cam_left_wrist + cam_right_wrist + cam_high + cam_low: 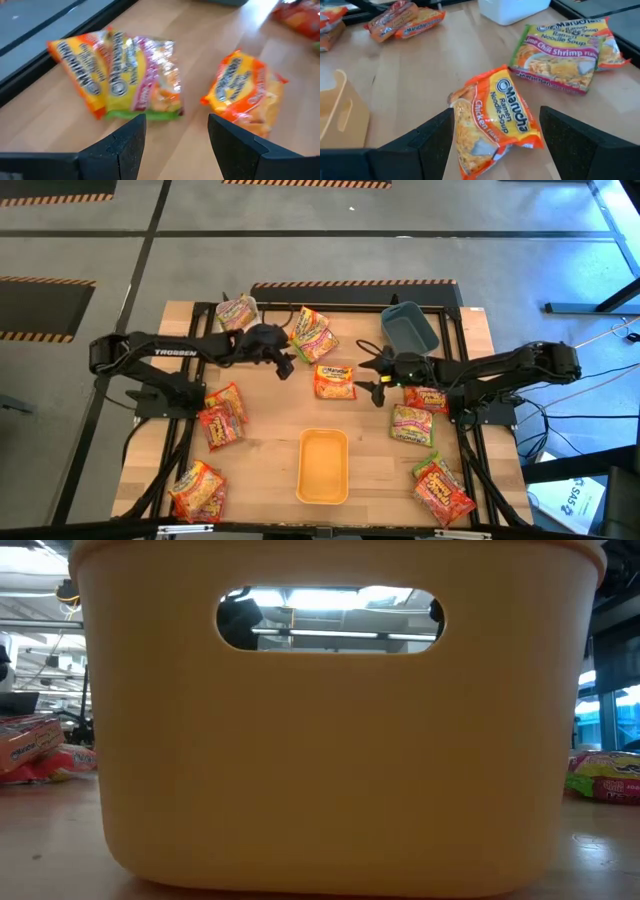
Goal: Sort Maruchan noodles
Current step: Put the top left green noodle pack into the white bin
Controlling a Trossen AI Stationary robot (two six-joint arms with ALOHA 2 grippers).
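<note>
A crinkly orange-yellow Maruchan chicken ramen packet (334,381) lies flat mid-table on pale wood, behind the smooth yellow plastic bin (323,467). The left gripper (287,367) and right gripper (372,377) flank it, arms stretched inward, fingers spread, holding nothing.

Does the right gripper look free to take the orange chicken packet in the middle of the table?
Probably yes: the right gripper is open just to the right of the orange chicken packet, which lies alone on bare wood.

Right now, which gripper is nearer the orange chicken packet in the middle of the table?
Right, narrowly. The right gripper sits open just beside the orange chicken packet, facing it. The left gripper is open too, slightly farther, to the left of the packet.
</note>
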